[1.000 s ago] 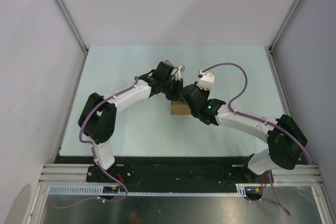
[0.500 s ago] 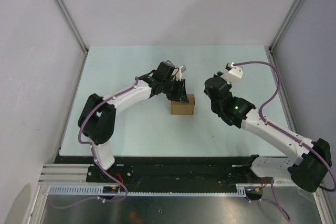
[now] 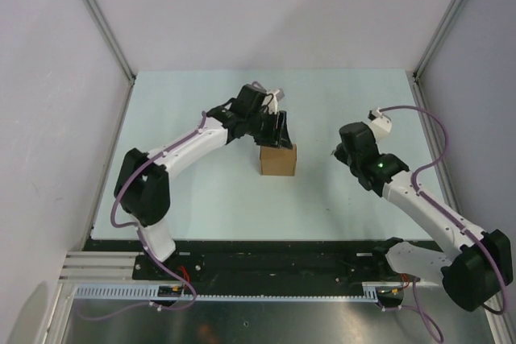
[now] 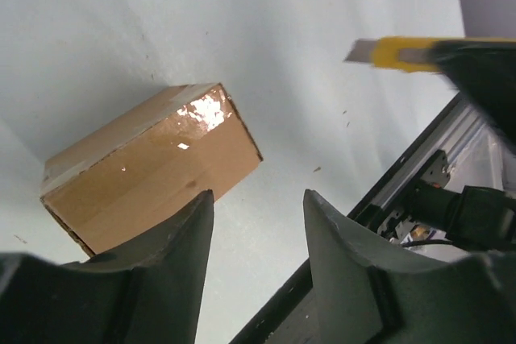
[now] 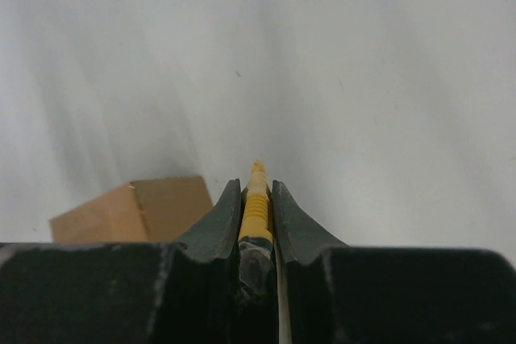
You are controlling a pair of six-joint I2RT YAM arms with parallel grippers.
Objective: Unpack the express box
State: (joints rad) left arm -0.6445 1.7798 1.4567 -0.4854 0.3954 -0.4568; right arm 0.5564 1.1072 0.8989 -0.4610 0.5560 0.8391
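Note:
The express box (image 3: 278, 160), a small brown cardboard cube with shiny tape on its top, stands in the middle of the table. My left gripper (image 3: 280, 136) hangs just behind it, open. In the left wrist view the box (image 4: 153, 167) lies beside the left finger (image 4: 181, 239), and nothing is between the fingers of that gripper (image 4: 258, 199). To the right of the box, and apart from it, my right gripper (image 3: 345, 151) is shut on a yellow utility knife (image 5: 255, 203). The knife's blade end (image 4: 387, 51) points towards the box (image 5: 133, 209).
The pale table (image 3: 201, 199) is fenced by metal posts and grey walls on three sides. A black rail (image 3: 266, 251) runs along its near edge, where the arm bases are bolted.
The right arm has swung right, away from the box, with the knife still in its gripper. The left gripper has opened and drawn back from the box.

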